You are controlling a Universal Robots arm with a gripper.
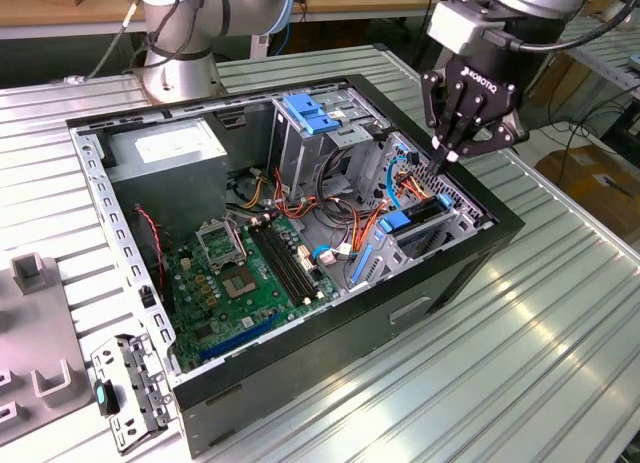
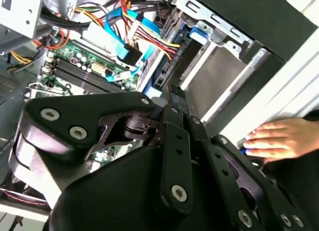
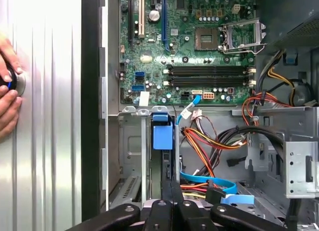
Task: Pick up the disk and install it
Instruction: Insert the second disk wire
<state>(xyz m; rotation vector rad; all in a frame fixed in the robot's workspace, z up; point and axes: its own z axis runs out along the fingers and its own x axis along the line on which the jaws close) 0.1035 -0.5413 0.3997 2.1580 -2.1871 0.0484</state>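
The disk stands on edge in a metal bay at the near right corner of the open computer case (image 1: 300, 383). Its blue carrier rail (image 1: 405, 223) and dark top edge show in the exterior view. The same blue rail end (image 3: 162, 133) (image 2: 199, 32) shows in both wrist views. My black gripper (image 1: 440, 159) hangs just above that bay, fingers pressed together and shut, with nothing seen between them. The shut fingertips (image 3: 172, 187) (image 2: 173, 94) point down at the slot that holds the disk.
Inside the case lie a green motherboard (image 1: 250, 273), a grey power-supply box (image 1: 165, 153), a drive cage with a blue latch (image 1: 310, 113) and bundles of cables (image 1: 340, 208). A person's hand (image 3: 7, 86) rests on a round button on the ribbed table. Grey fixtures (image 1: 30, 313) sit at the exterior view's left.
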